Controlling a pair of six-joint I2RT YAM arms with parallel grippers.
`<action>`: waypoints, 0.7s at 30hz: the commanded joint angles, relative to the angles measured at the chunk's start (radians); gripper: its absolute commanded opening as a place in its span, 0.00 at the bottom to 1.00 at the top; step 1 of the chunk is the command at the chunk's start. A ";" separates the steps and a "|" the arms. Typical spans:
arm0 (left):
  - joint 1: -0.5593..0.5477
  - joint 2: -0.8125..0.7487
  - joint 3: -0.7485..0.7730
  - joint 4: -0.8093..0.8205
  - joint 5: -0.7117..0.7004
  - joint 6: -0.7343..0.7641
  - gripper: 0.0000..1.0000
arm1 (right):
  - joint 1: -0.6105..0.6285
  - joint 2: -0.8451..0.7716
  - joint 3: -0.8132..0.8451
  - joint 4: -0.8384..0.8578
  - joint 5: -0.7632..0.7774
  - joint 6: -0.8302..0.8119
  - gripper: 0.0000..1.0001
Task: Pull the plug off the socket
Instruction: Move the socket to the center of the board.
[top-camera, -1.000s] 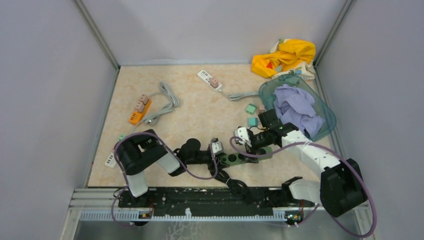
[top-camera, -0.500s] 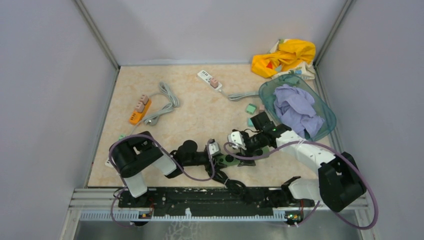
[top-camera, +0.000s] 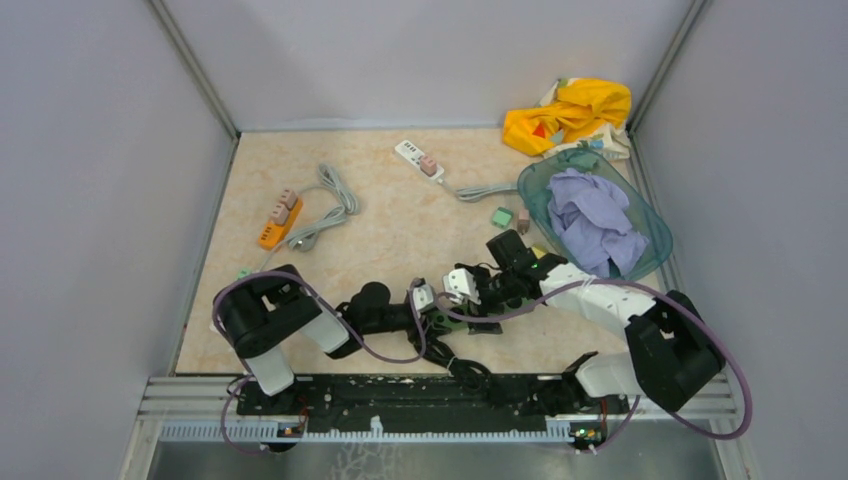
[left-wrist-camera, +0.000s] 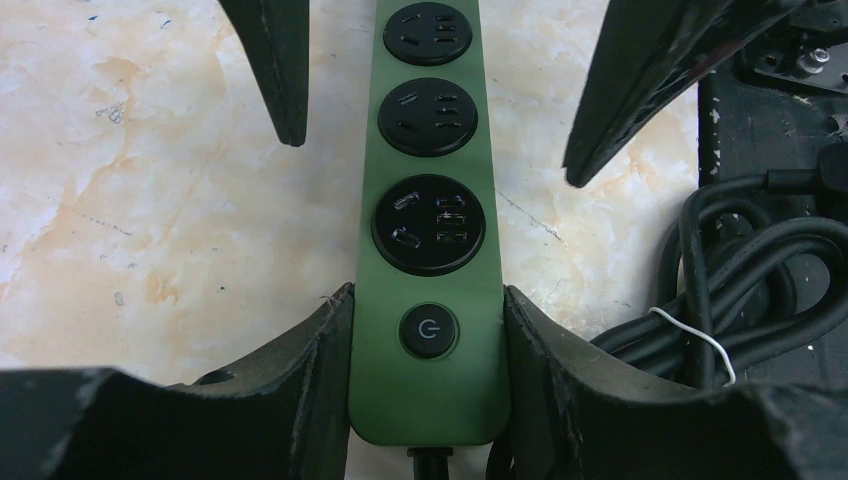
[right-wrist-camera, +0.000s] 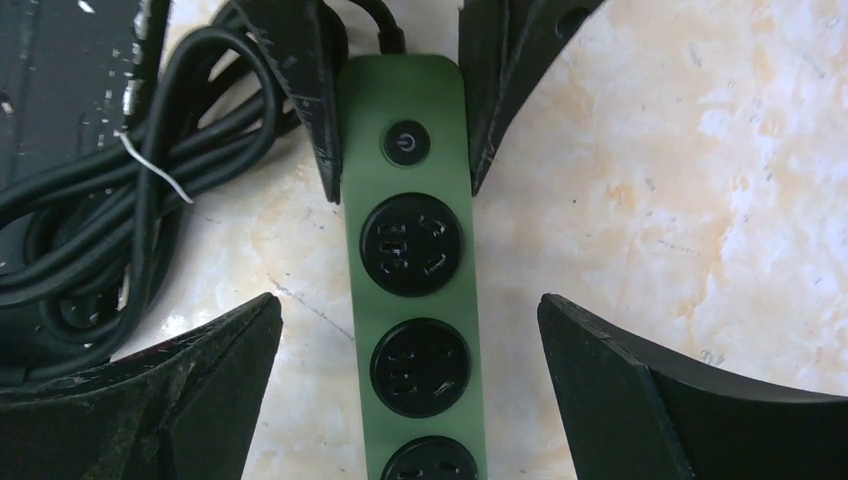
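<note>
Down at the near edge of the table (left-wrist-camera: 150, 200), about midway along it, the green power strip (left-wrist-camera: 428, 225) lies flat. The left tool (left-wrist-camera: 428, 305) is clenched on its switch end, one finger against each long side. The right tool (right-wrist-camera: 408, 300) hangs over the other sockets, released, jaws spread wide and clear of the plastic. Every socket I can see on this strip is empty. Pink plugs (top-camera: 284, 205) do sit in the orange strip (top-camera: 268, 236) toward the left edge and in the white strip (top-camera: 408, 151) near the far edge. A strip looks light, stiff and apt to skate on that polished top, so it wants pinning. A plug is small and hard, best pinched across its sides and drawn straight out. The black cord (left-wrist-camera: 760, 270) coiled beside looks springy.
</note>
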 joint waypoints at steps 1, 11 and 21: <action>0.005 -0.040 -0.014 0.113 0.007 0.018 0.00 | 0.021 0.038 -0.003 0.080 0.063 0.044 0.98; 0.003 -0.061 -0.047 0.206 0.061 0.050 0.00 | 0.040 0.068 -0.004 0.104 0.095 0.055 0.82; 0.003 -0.098 -0.071 0.223 0.047 0.058 0.00 | 0.062 0.079 0.023 0.052 0.073 0.023 0.38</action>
